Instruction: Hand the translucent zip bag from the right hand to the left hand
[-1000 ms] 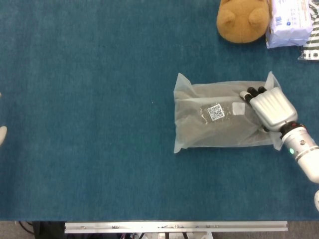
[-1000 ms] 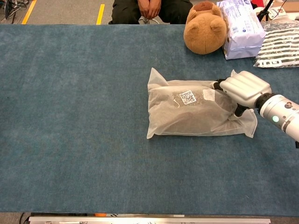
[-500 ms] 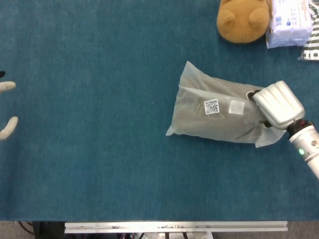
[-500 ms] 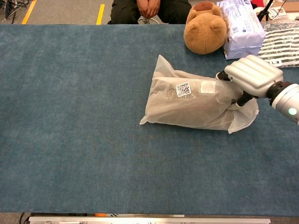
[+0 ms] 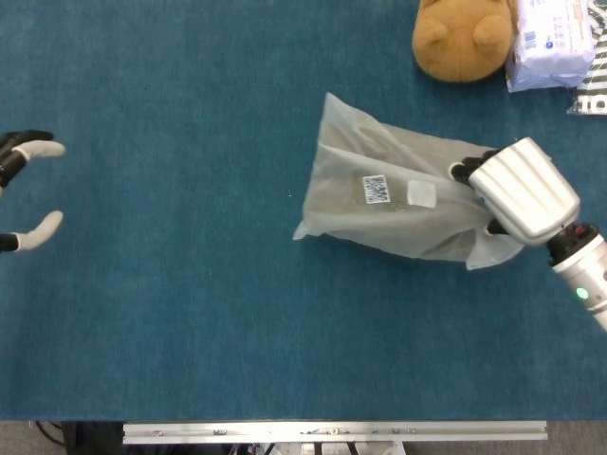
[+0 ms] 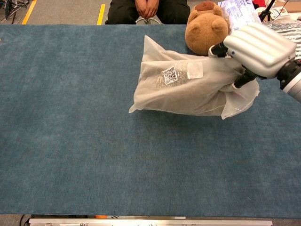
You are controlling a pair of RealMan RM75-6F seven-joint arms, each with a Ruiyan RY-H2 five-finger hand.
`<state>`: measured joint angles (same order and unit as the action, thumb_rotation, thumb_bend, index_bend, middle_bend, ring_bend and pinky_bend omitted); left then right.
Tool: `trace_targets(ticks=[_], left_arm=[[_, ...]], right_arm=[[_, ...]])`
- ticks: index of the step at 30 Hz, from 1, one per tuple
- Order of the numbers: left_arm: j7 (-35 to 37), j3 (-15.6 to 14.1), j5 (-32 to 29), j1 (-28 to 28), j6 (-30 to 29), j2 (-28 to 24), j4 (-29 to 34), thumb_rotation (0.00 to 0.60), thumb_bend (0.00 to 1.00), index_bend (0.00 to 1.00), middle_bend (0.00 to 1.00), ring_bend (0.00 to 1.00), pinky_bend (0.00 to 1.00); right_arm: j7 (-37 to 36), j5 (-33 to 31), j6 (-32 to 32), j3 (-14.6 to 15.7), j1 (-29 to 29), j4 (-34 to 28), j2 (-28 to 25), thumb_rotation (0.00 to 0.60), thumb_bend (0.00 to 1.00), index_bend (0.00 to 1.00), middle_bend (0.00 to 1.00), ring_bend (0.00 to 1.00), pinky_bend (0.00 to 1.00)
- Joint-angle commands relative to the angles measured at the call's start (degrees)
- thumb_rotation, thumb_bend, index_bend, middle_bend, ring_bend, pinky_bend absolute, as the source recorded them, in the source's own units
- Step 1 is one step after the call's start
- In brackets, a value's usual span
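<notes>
- My right hand (image 5: 522, 190) has the translucent zip bag (image 5: 394, 194) gripped at its right end; my fingers (image 5: 465, 172) are wrapped into the gathered film there, and the chest view shows the same hold (image 6: 256, 47).
- The bag seems lifted off the counter (image 5: 190, 313), or at most brushing it with its lower left corner; I cannot tell which.
- Its long axis runs roughly left to right, tilted a little, with the free end pointing toward my left side. That free end, with the QR label (image 5: 377, 189) near the middle, is the part on offer.
- My left hand (image 5: 24, 194) shows only at the far left edge of the head view, fingers spread apart and holding nothing. The chest view does not show it.
- The bag lies well to the right of that hand, with a wide stretch of bare counter between them.
- So the right hand is the only one near the bag; I judge the handover needs the free end carried leftward while my left hand reaches in to meet it.
</notes>
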<state>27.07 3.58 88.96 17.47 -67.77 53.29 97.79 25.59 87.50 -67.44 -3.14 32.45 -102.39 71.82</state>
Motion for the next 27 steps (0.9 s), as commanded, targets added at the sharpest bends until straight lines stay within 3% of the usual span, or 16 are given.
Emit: trace_targets(ticks=[1,16,27], left_arm=[[10.16,-0.46,1.20,4.66,6.94,-3.54,1.76,0.600,0.30,0.21,0.18,0.15,0.27],[41.24,-1.59,5.31,16.94,21.18,-7.95,-0.01,0.600,0.30,0.17,0.17,0.15,0.28],[63.64,-6.81,13.09,24.81,25.00,-8.34,-2.94,0.600,0.30,0.14,0.16,0.15,0.28]], right_arm=[[-0.30,1.56,-0.66,-1.27,0.77,-1.58,-0.64,0.600,0.65,0.79,0.74,0.80,1.00],[2.66,4.15,1.56,-5.42,5.29,-4.17,3.22,0.600,0.65,0.79,0.75,0.80,1.00],[6.26,3.76,3.64,-7.07,8.05,-5.32,5.93,0.600,0.65,0.79,0.75,0.80,1.00]])
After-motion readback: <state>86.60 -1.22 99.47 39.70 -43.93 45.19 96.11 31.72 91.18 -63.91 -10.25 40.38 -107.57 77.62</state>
